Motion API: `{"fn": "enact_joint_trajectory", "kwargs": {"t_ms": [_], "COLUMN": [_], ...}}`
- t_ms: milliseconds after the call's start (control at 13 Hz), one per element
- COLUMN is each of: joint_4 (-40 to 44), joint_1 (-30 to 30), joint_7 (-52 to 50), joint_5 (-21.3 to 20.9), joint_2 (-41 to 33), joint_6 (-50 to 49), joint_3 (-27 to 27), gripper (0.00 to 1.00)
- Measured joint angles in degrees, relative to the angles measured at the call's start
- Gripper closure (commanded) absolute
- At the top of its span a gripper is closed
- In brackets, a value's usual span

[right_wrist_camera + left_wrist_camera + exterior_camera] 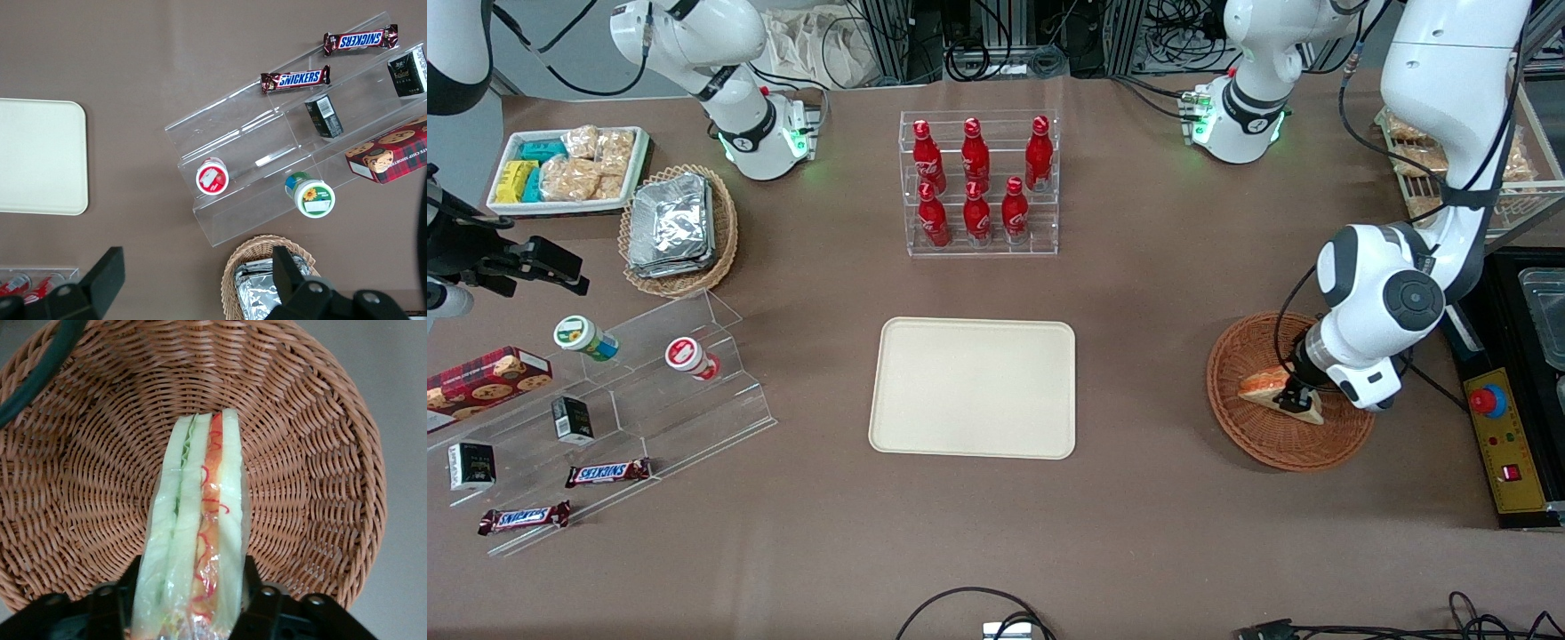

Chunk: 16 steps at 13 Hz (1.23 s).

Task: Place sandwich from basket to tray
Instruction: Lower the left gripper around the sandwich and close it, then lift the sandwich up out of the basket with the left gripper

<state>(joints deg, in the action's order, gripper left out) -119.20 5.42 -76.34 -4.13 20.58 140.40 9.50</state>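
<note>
My end effector (190, 603) pinches the sandwich (200, 527) low in the basket (320, 453); its slick wrap may slip during lifting.

Wrapped sandwich (200, 540) (layered edge up) in wicker basket (320, 453); tray (973, 388) bare.

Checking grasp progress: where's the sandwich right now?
The sandwich is in the basket toward the working arm's end of the table, the gripper shut on it, fingers on either side.
</note>
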Motion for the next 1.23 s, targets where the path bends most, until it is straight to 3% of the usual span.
{"fn": "enact_joint_trajectory", "kwargs": {"t_ms": [462,846,1231], "joint_4": [1.48,17.23,25.82], "joint_1": [0.00,-0.03,-0.07], "joint_7": [-0.15,4.45,16.96], "joint_5": [-0.05,-0.19,-0.16], "joint_2": [-0.41,-2.95,-7.73], "joint_6": [-1.80,-27.82,-42.00], "joint_3": [0.36,3.08,6.90], "gripper": [1.00,1.00,1.00]}}
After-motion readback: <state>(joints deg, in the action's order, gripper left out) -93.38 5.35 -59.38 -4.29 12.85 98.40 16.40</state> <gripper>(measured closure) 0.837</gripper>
